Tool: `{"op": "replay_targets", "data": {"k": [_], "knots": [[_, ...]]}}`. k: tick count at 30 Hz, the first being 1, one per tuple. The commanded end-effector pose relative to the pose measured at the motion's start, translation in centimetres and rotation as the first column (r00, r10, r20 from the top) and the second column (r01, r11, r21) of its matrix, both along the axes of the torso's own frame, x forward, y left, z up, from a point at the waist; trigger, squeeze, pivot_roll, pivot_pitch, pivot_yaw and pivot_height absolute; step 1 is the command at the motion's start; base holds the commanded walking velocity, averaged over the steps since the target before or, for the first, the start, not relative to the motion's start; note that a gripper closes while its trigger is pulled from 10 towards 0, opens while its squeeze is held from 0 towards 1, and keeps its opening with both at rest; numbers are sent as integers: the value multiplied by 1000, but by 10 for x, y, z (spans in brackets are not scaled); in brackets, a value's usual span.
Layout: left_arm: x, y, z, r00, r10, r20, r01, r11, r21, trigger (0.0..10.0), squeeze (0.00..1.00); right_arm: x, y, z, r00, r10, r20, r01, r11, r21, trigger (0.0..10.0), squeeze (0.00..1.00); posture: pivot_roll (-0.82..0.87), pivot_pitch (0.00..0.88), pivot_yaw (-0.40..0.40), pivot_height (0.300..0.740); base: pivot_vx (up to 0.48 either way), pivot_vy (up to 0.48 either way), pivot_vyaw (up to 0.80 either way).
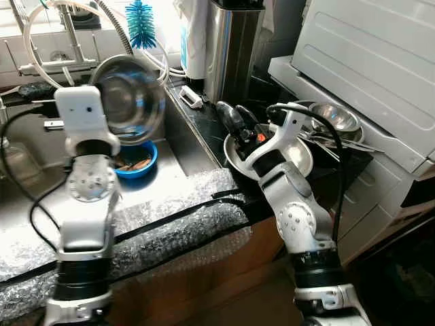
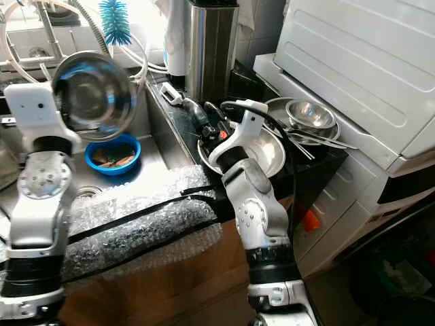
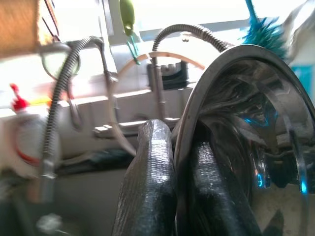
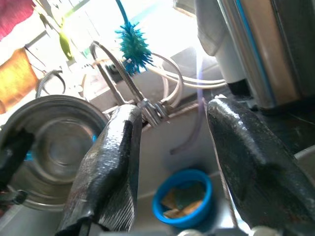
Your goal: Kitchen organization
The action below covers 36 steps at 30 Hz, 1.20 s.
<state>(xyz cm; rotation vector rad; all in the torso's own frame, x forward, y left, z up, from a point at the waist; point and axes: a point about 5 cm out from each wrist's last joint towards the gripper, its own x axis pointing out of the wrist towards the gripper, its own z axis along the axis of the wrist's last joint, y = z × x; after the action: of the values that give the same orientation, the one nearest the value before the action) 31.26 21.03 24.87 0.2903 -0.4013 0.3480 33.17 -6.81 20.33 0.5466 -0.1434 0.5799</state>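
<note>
Left arm: raised upright at the left of the frame, forearm vertical, white wrist housing at the upper left; it stands over the sink (image 1: 173,153)
Left gripper (image 3: 183,162): fingers pinched onto the rim of the steel bowl (image 1: 129,98), one black finger (image 3: 150,182) outside the wall and the other inside it; the wrist view shows the rim running between them
Steel bowl: held up on edge in the upper left of the frame, hollow side turned toward the camera, in front of the tap hoses (image 1: 41,41); a teal bottle brush (image 1: 141,22) hangs just above it
Blue bowl (image 1: 139,161): centre left, down in the sink below the held bowl; brownish scraps lie in it
Bubble wrap (image 1: 170,217): lower centre, spread along the front edge of the sink and counter, crossed by black tape
Steel canister (image 1: 231,47): upper centre, upright on the dark counter behind the sink edge
Right arm: bent at the elbow at centre right, forearm reaching up and leftward over the counter
Right gripper (image 4: 170,157): fingers spread wide with nothing between them; it hovers over a shallow steel bowl (image 1: 299,159) on the counter
Small steel bowls (image 2: 309,115): right of centre, resting among utensils just under the white appliance (image 1: 367,61)
</note>
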Motion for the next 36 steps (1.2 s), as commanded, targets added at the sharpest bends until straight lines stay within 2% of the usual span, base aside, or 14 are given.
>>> {"op": "replay_targets", "data": {"k": [1, 3, 5, 6, 7, 8, 11, 14, 16, 19, 21, 25, 29, 36], "knots": [[0, 2, -7, 1000, 13, -27, -11, 997, 80, 10000, 0, -5, -6, 4, 999, -35, 30, 36, 999, -35, 10000, 0, 2, 0, -97, 740, 0, 0, 0], [-1, 12, -13, 998, 44, -51, -41, 998, 45, 10000, 0, -8, -11, 2, 997, -69, 35, 71, 996, -59, 10000, 0, 0, 0, -95, 740, 0, 0, 0], [-1, 17, -15, 996, 62, -62, -58, 997, 59, 10000, 0, -10, -14, 0, 995, -89, 48, 93, 992, -87, 10000, 0, -7, 0, -96, 740, 0, 0, 0], [-3, 30, -18, 993, 96, -76, -91, 994, 67, 10000, 0, -16, -22, -3, 989, -125, 73, 134, 981, -140, 10000, 0, -8, 0, -98, 740, 0, 0, 0], [-4, 36, -19, 990, 112, -82, -109, 993, 44, 10000, 0, -19, -27, -5, 986, -144, 78, 154, 976, -154, 10000, 0, -9, 0, -98, 740, 0, 0, 0], [-4, 36, -19, 990, 112, -82, -109, 993, 44, 10000, 0, -19, -27, -5, 986, -144, 78, 154, 976, -154, 10000, 0, -9, 0, -98, 740, 0, 0, 0], [-6, 54, -24, 984, 137, -113, -136, 991, 21, 10000, 0, -29, -43, -11, 969, -222, 110, 241, 947, -214, 10000, 0, -15, 0, -101, 740, 0, 0, 0], [-6, 58, -29, 983, 114, -143, -107, 993, 50, 10000, 0, -35, -51, -15, 960, -258, 111, 277, 934, -224, 10000, 0, -20, 0, -99, 740, 0, 0, 0], [-7, 59, -32, 986, 11, -164, -3, 999, 52, 10000, 0, -43, -65, -20, 943, -314, 110, 332, 912, -242, 10000, 0, -21, 0, -96, 740, 0, 0, 0], [-8, 64, -35, 983, -8, -185, 16, 999, 42, 10000, 0, -47, -72, -22, 939, -327, 110, 345, 901, -263, 10000, 0, -24, 0, -94, 740, 0, 0, 0], [-8, 73, -41, 977, 1, -212, -1, 1000, 2, 10000, 0, -50, -77, -26, 935, -339, 103, 354, 889, -291, 10000, 0, -26, 0, -92, 740, 0, 0, 0], [-7, 78, -48, 969, 12, -248, -17, 1000, -19, 10000, 0, -53, -79, -28, 929, -357, 93, 368, 883, -290, 10000, 0, -29, 0, -90, 740, 0, 0, 0], [-4, 75, -60, 947, 3, -321, -10, 1000, -20, 10000, 0, -53, -73, -29, 932, -353, 81, 361, 888, -285, 10000, 0, -27, 0, -85, 740, 0, 0, 0], [-2, 70, -72, 926, -23, -377, 1, 998, -60, 10000, 0, -51, -67, -27, 940, -331, 82, 341, 896, -286, 10000, 0, -47, 0, -87, 740, 0, 0, 0]]}}
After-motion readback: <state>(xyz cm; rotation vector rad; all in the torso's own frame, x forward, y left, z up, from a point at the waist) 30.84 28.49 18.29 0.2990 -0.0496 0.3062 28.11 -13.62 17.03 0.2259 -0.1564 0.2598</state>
